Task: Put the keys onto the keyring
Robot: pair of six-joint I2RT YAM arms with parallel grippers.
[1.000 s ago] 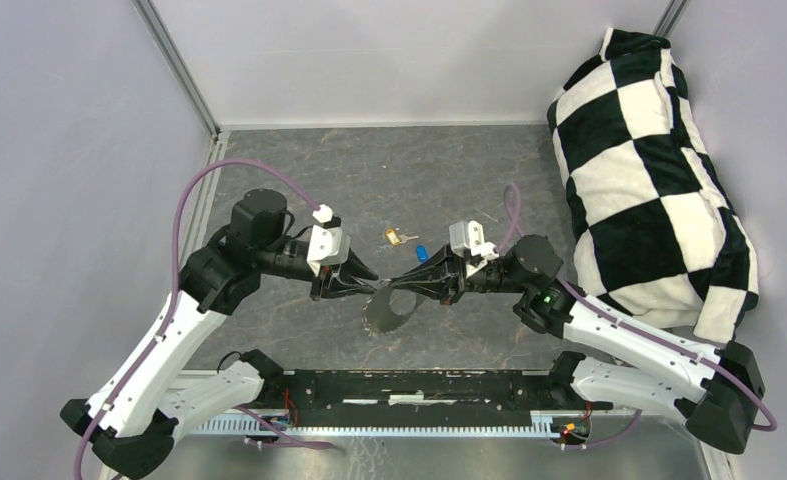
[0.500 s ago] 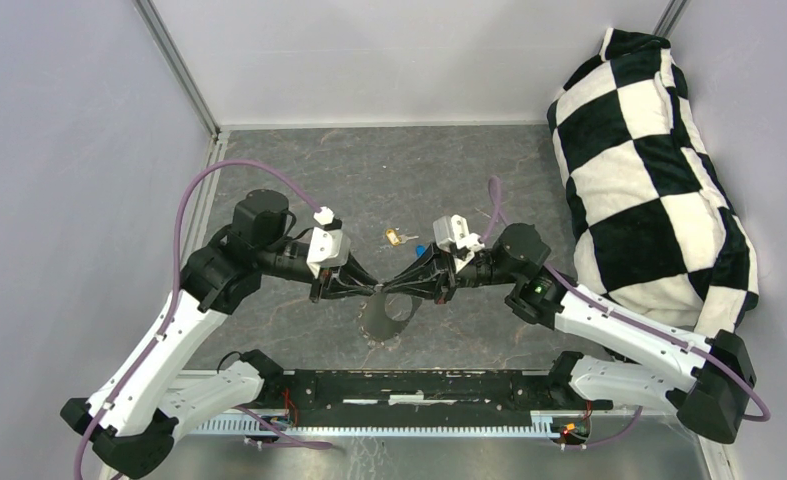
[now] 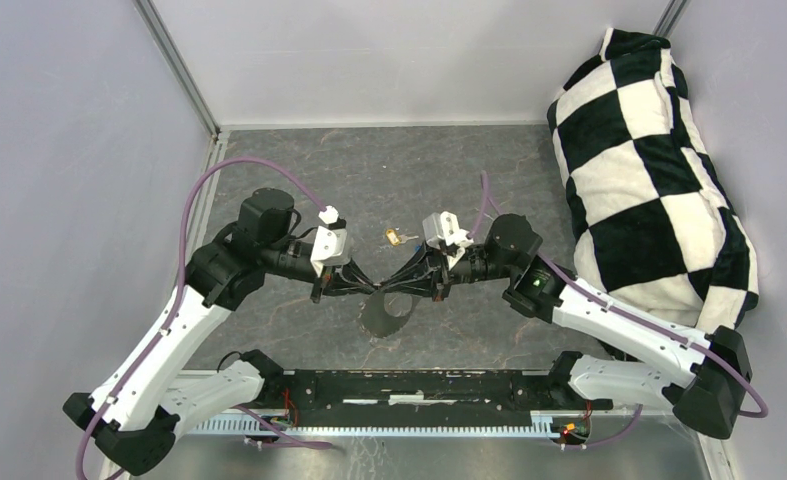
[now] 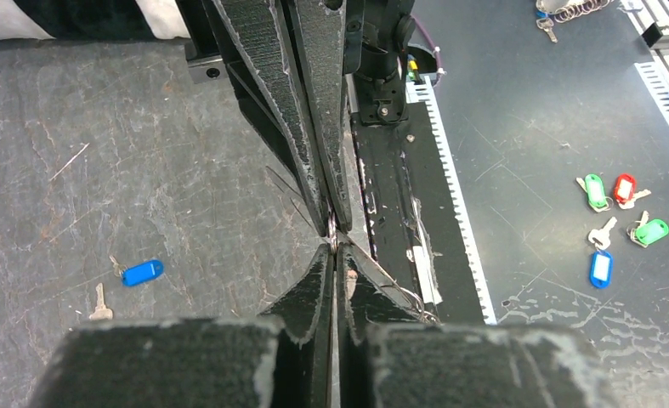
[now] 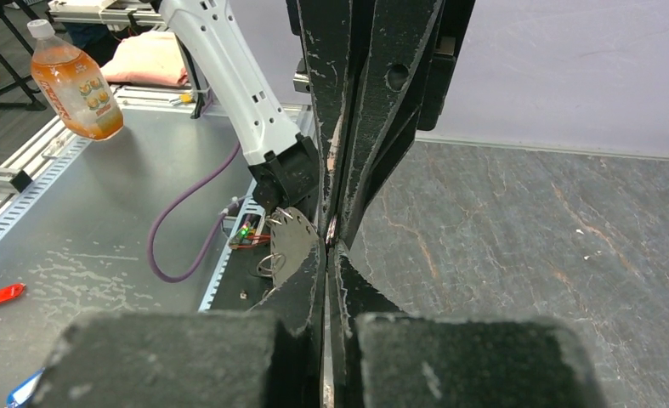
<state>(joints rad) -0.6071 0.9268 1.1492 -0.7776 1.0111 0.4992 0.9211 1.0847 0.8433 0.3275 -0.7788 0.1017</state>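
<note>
The keyring (image 3: 373, 318), a grey loop, hangs well above the table under the two grippers, which meet tip to tip. My left gripper (image 3: 371, 287) is shut on its top edge, and a sliver of metal shows between its tips (image 4: 335, 248). Facing it, my right gripper (image 3: 388, 286) is shut on the same edge; the grey band (image 5: 295, 242) hangs beside its fingertips (image 5: 328, 248). The gold key (image 3: 399, 237) lies on the table behind them. In the left wrist view the blue key (image 4: 141, 272) lies flat near the gold one (image 4: 101, 304). In the top view the right wrist hides most of the blue key.
A black-and-white checked cushion (image 3: 649, 170) fills the right side of the table. The arms' black base rail (image 3: 419, 385) runs along the near edge. Coloured key tags (image 4: 620, 212) lie on the metal bench beyond the rail, and an orange drink bottle (image 5: 71, 81) stands there.
My left gripper has shut on the keyring. The right arm has moved slightly left toward it, and its wrist now covers most of the blue key in the top view.
</note>
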